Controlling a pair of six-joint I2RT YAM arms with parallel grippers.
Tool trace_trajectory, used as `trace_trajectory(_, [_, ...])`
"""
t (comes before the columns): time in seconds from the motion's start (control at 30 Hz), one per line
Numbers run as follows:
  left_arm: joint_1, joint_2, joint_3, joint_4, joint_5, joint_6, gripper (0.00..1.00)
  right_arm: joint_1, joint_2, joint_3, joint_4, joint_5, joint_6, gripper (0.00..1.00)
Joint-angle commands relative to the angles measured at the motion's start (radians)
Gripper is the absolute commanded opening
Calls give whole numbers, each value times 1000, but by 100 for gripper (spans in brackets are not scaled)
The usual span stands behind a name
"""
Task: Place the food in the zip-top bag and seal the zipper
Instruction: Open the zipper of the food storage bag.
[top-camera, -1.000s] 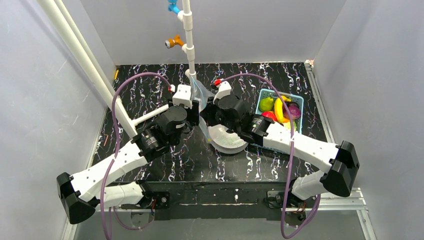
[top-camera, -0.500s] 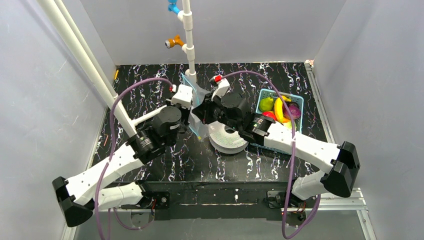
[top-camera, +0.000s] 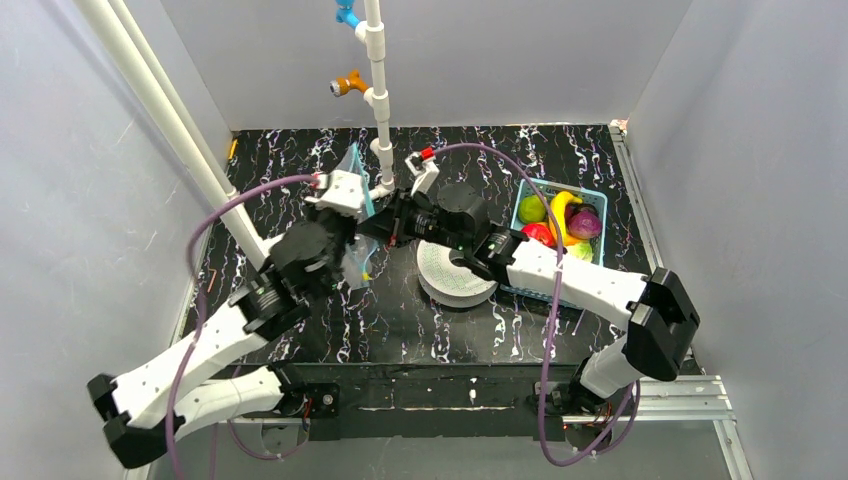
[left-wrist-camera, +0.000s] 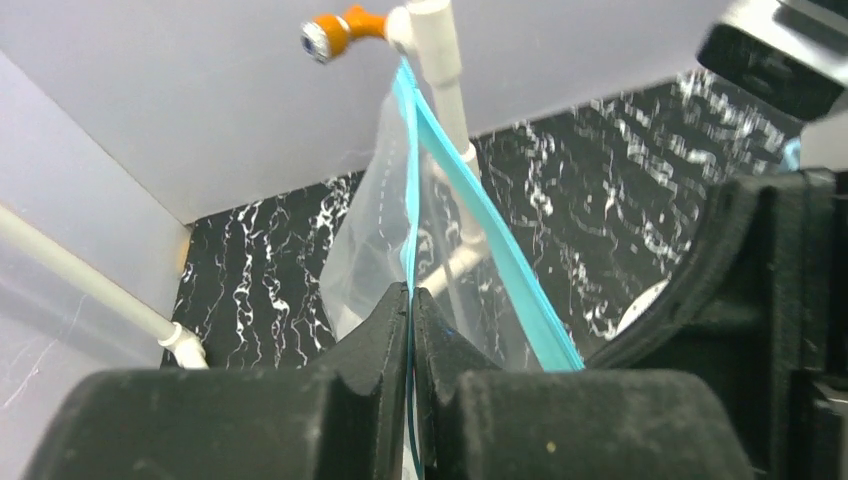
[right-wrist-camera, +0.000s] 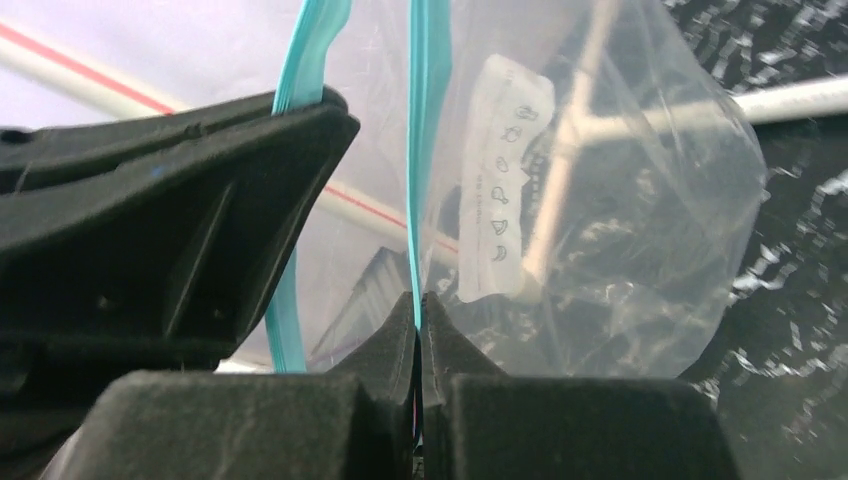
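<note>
Above the middle of the worktop (top-camera: 470, 330), a little to the left, the clear bag (top-camera: 357, 268) hangs in the air between the two hands. In the left wrist view, the left hand (left-wrist-camera: 410, 300) is closed tight on one side of the teal zipper (left-wrist-camera: 470, 200), with only the plastic between its two fingers. The right hand (right-wrist-camera: 418, 310) is closed in the same way on the other side of the zipper. The two strips therefore stand apart and the mouth is partly open. I see nothing inside the bag except a white printed label, so it looks empty.

All the food (top-camera: 575, 250) lies at the far right, in the blue basket (top-camera: 600, 196), well apart from the bag. I can make out a green pear (top-camera: 531, 209), a banana (top-camera: 560, 208), a red apple (top-camera: 538, 233) and a purple eggplant (top-camera: 585, 223).

To my judgement, the task is only at its beginning. The bag is lifted and its mouth is opened, but no piece is inside yet. Both hands are busy with the bag, so one must let go before any fruit can be taken. Every piece is left to move, and after that the zipper must be pressed shut along its whole length.
</note>
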Motion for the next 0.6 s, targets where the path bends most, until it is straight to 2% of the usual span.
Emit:
trace_trajectory(0.0, [-3, 186, 84, -131, 52, -34, 0, -81, 6, -69, -90, -13, 116, 1])
trace_trajectory(0.13, [-2, 355, 140, -212, 81, -73, 0, -118, -44, -145, -214, 25, 85, 1])
trace_trajectory(0.37, [-2, 383, 180, -292, 222, -202, 0, -120, -168, -211, -416, 234, 2, 1])
trace_trajectory(0.5, [-3, 398, 191, -307, 259, -232, 0, -120, -199, -208, -420, 220, -30, 1])
trace_trajectory(0.57, [-2, 415, 198, -317, 237, -241, 5, -120, -205, -205, -385, 193, -28, 1])
